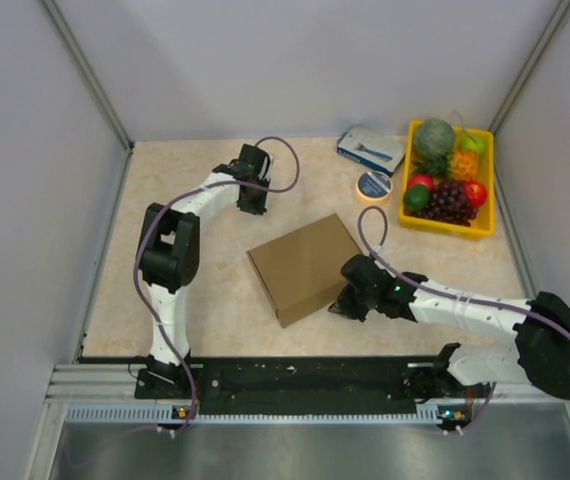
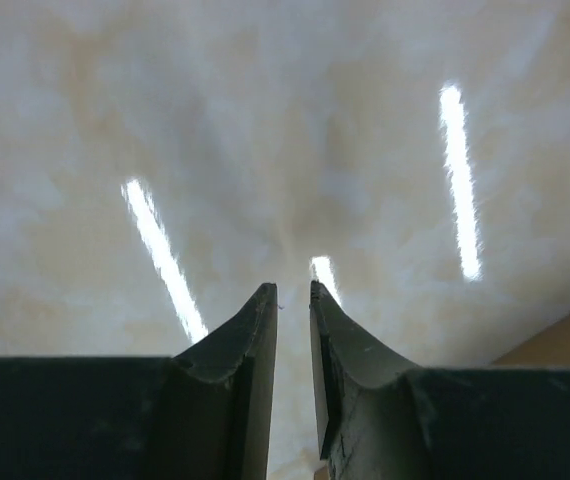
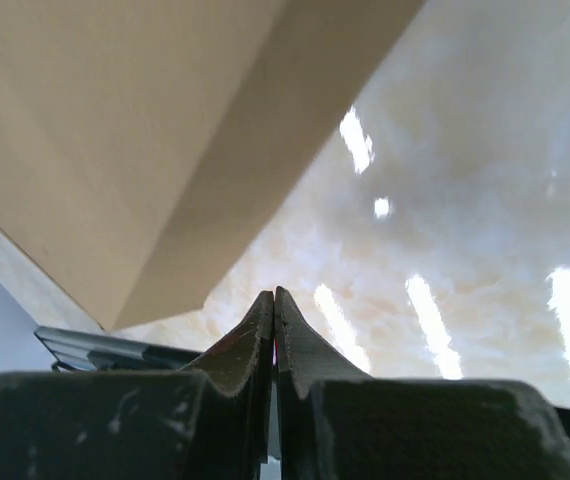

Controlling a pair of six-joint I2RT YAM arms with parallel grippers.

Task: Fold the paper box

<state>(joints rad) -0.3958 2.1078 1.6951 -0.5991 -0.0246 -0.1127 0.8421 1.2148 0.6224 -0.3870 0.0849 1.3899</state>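
At mid-table you have one brown paper box (image 1: 305, 266), your right gripper (image 3: 274, 293) pinched shut and empty at its near-right edge, your left gripper (image 2: 293, 290) narrowly parted, empty, far-left, plus one yellow fruit tray (image 1: 446, 229), one blue-and-white carton (image 1: 370, 149), one tape roll (image 1: 374, 185), on beige marbled tabletop (image 1: 225, 320) inside white walls (image 1: 295, 60).

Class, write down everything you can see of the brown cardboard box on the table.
The cardboard box is plain brown and unprinted, with sharp creased edges and a flat, closed top. It lies in the middle of the table, turned askew to its edges. The shut right gripper sits at the box's near right side; whether they touch cannot be told.
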